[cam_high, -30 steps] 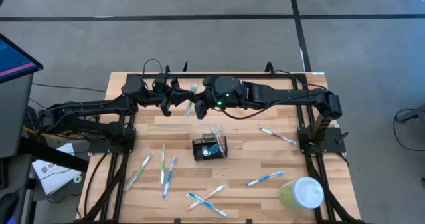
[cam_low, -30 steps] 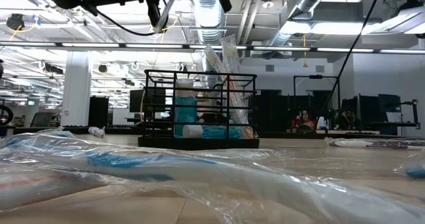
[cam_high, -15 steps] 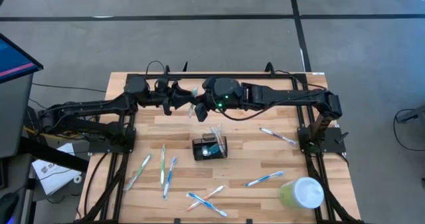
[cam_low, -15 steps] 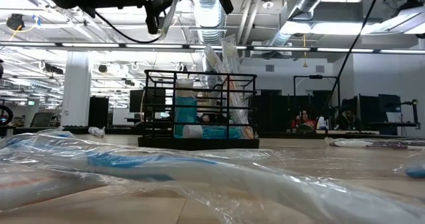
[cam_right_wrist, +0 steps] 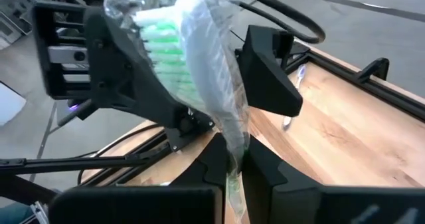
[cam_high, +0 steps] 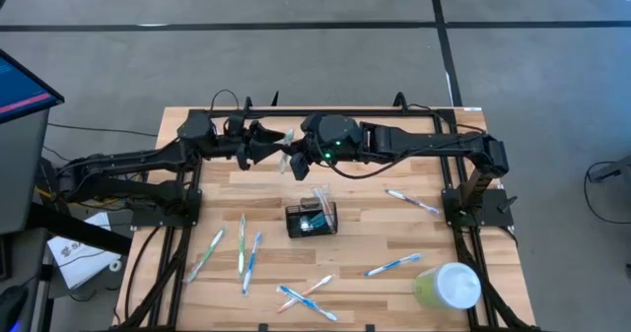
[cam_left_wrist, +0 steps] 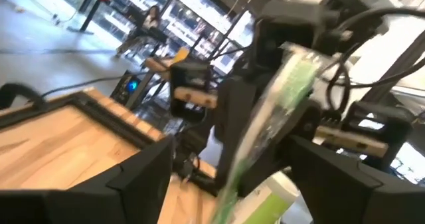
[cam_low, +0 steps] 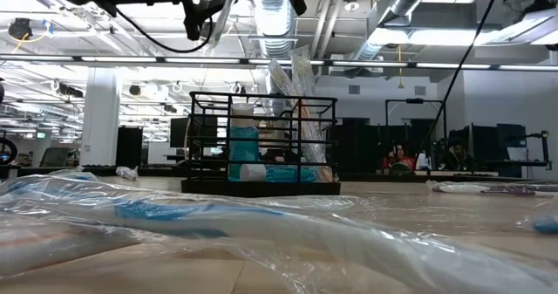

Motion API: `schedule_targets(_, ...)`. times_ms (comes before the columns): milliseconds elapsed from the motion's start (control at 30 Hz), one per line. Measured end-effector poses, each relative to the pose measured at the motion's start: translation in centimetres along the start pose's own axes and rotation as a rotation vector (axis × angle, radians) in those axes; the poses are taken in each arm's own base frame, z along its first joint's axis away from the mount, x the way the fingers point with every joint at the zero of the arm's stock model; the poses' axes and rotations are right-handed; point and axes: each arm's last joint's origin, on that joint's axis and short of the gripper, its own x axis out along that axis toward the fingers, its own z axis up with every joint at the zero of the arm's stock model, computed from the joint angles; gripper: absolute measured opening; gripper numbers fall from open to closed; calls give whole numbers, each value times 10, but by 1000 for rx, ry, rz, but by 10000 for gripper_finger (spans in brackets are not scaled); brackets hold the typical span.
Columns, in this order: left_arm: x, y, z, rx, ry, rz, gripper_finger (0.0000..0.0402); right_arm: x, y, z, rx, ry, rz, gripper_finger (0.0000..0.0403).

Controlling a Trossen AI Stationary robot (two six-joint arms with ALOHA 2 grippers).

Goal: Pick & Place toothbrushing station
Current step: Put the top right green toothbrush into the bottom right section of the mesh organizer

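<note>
- While the right gripper [cam_high: 292,161] stays pinched on a green wrapped toothbrush [cam_right_wrist: 199,78] above the table's 12 o'clock edge, the left gripper [cam_high: 268,145] sits at its 9 o'clock with fingers [cam_left_wrist: 133,177] spread wide, one either side of the wrapper, not gripping.
- Toothbrushing station [cam_high: 312,219]: one black slotted holder, roughly table centre, at 6 o'clock from both grippers and well apart from them. A few wrapped brushes stand in it; count not readable.
- Loose wrapped toothbrushes on the table [cam_high: 394,233], high view, seven:
  - three at 8 o'clock from the station: one green-white [cam_high: 204,255], one green [cam_high: 241,242], one blue [cam_high: 251,262], the last two just beside each other
  - two crossed at 6 o'clock [cam_high: 307,298]
  - one blue at 4 o'clock [cam_high: 392,265]
  - one at 2 o'clock [cam_high: 412,202]
- One pale green cup with white lid [cam_high: 447,287], table's 5 o'clock corner.
- Two arms, both raised near the back rail [cam_high: 296,111].
- Low view: station [cam_low: 262,142] mid-frame, clear wrappers [cam_low: 218,220] blurred in front.
</note>
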Motion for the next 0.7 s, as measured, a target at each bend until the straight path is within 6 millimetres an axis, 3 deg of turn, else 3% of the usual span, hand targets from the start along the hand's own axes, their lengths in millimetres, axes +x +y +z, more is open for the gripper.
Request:
schedule_targets(500, -16, 9, 6, -19, 30, 109, 280, -47, 12, 21, -23, -63, 54, 14)
schedule_targets(700, -14, 8, -5, -14, 125, 111, 213, -62, 32, 10, -86, -18, 93, 14)
